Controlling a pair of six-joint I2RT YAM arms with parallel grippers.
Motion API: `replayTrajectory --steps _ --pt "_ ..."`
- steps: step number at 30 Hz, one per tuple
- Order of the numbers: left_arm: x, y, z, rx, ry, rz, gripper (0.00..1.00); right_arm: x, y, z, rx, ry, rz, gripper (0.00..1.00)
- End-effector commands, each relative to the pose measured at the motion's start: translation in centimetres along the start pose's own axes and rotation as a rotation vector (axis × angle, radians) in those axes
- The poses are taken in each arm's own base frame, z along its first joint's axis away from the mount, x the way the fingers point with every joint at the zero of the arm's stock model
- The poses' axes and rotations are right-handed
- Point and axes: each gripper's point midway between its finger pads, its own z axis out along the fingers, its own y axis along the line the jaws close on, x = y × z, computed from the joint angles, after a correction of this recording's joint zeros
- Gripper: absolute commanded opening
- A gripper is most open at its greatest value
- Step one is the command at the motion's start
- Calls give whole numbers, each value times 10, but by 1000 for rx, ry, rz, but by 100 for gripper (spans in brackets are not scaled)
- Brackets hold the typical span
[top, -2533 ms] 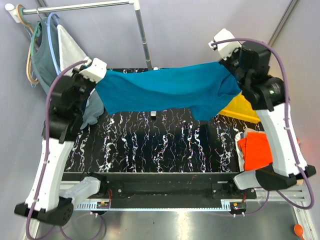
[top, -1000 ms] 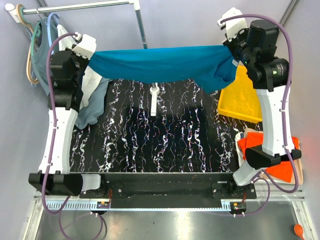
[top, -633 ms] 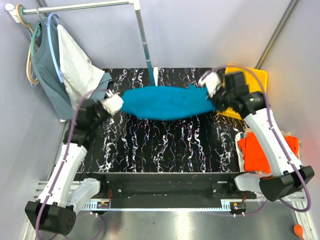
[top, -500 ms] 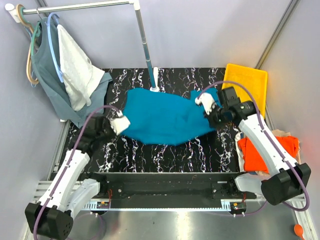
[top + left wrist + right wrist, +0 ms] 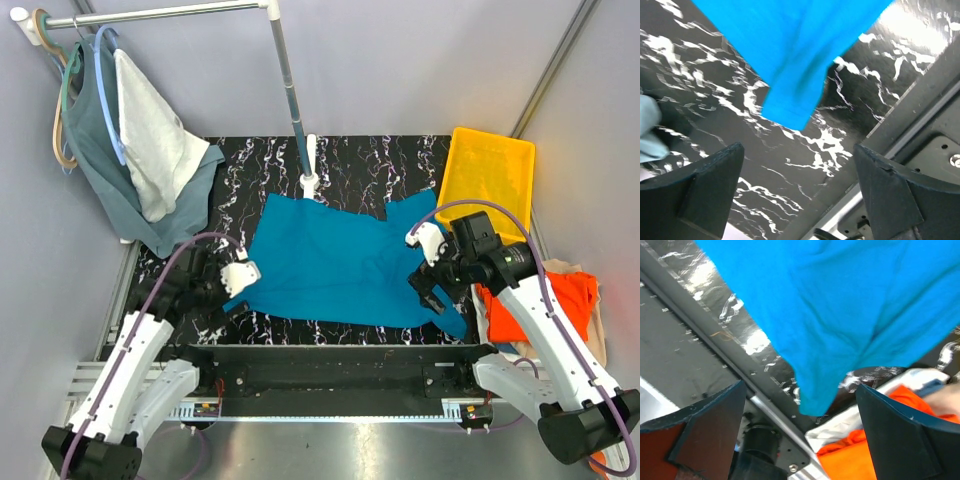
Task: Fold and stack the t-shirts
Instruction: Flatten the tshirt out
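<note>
Found the teal shirt (image 5: 335,265) opened out flat on the table (image 5: 380,165), over the middle and near part, long axis running left to right, one sleeve poking toward the far right. Sat squarely between the two arms, so neither arm really nearer.

Spotted the left gripper (image 5: 232,290) right at the near-left corner, fingers (image 5: 700,190) splayed wide and pinching nothing, with the cloth corner just ahead of the gap in the left wrist view. Same deal on the other side: right gripper (image 5: 424,290) over the near-right edge, fingers (image 5: 705,425) wide apart too, nothing clamped, and the cloth tip lying just short of the table edge beside the orange shirt (image 5: 530,305). Couldn't tell whether either gripper actually touched the cloth.

Noticed the orange shirt heaped off to the right with a cream shirt (image 5: 592,325) under it, and the yellow bin (image 5: 490,180) beyond.

Figured the next move hinged on that left-right axis: one near corner per gripper, each just in front of its own fingers. Guessed at a pinch on both, then a carry away from the arms to halve the thing. Worried a bit about the right corner slipping.
</note>
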Motion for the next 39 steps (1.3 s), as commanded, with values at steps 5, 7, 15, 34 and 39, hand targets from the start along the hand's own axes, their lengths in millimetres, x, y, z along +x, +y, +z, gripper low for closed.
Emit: replayTrajectory --steps 5,7,15,34,39 --pt "-92 100 -21 -304 -225 -78 99 -46 -73 -9 328 -109 -9 100" --pt "-116 130 -13 -352 -263 -131 99 -67 -93 -12 385 -149 7 100" --pt "-179 207 60 -308 -240 -308 99 -128 -139 31 398 -189 108 97" --pt "-172 278 167 -361 -5 -233 99 -146 -252 168 436 -74 183 88" --pt "-171 274 183 -341 15 -228 98 -134 -266 172 462 -38 160 88"
